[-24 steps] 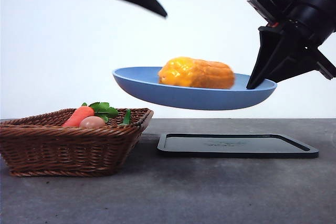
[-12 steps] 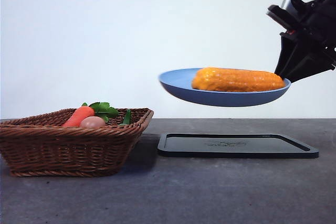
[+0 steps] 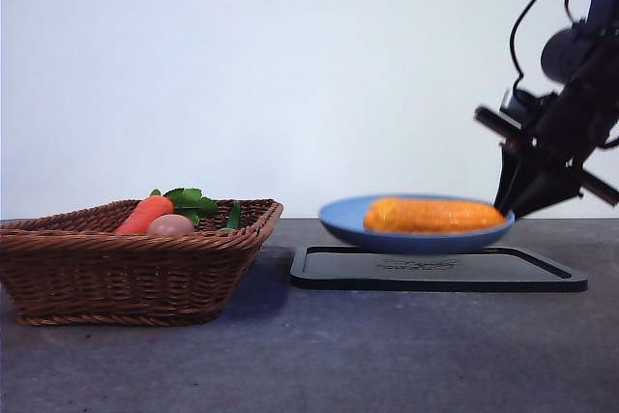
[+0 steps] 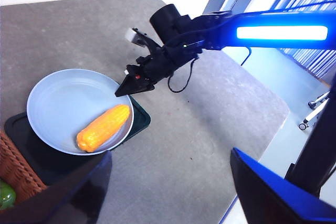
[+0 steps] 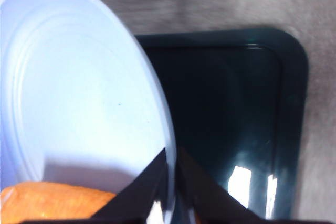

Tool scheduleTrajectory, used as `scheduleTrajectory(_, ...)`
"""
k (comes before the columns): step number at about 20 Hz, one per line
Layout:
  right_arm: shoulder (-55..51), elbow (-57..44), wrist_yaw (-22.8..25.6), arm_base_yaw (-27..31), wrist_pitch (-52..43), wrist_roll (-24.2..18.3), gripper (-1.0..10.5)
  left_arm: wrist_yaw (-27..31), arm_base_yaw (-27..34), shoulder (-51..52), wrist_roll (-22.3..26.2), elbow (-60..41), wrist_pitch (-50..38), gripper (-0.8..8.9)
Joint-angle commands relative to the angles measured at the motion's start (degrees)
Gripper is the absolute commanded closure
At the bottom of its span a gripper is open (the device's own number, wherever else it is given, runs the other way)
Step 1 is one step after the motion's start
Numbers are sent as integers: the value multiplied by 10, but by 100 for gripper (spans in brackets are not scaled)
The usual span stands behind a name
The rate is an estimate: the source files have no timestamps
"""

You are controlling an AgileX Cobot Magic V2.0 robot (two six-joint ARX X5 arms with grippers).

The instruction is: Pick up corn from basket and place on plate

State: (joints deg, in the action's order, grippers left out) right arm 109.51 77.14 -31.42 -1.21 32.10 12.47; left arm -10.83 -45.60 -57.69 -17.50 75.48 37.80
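Now the right pincer [image 3: 511, 208], clamped on the plate [image 3: 416, 237] rim, has lowered it with the corn [image 3: 433, 215] to just above the tray [image 3: 437, 271]; left pincer [image 4: 168, 192] gapes wide

The corn [image 3: 434, 214] lies on the plate [image 3: 338, 218] over the tray [image 3: 542, 278], right of the basket [image 3: 126, 278].

The right tool [image 3: 517, 202] pinches the plate [image 3: 340, 220] rim; left tool [image 4: 168, 182] spread wide.

Open tabletop [image 3: 387, 355] before basket [image 3: 135, 268], tray [image 3: 435, 273] under plate [image 3: 416, 224]
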Motion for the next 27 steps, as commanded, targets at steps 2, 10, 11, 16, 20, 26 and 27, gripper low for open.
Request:
scheduleTrajectory(2, 40, 16, -4, 0, -13, 6, 945, -1, -4, -3, 5, 12, 2, 447)
scheduleTrajectory(10, 52, 16, -4, -1, -11, 5, 920, -1, -4, -3, 5, 12, 4, 447)
scheduleTrajectory(11, 52, 16, -5, -1, -11, 6, 868, -1, -4, -3, 5, 12, 4, 447)
scheduleTrajectory(16, 30, 16, -4, 9, 22, 5, 670, -1, -4, -3, 5, 12, 5, 447)
scheduleTrajectory(20, -29, 16, 0, 41, 82, -15, 670, 0, -4, -3, 6, 12, 9, 447)
scheduleTrajectory(26, -196, 16, 0, 59, 207, -82, 671, 36, -4, -4, 21, 12, 39, 449)
scheduleTrajectory(27, -224, 16, 0, 53, 230, -91, 673, 44, -4, -4, 23, 12, 43, 449)
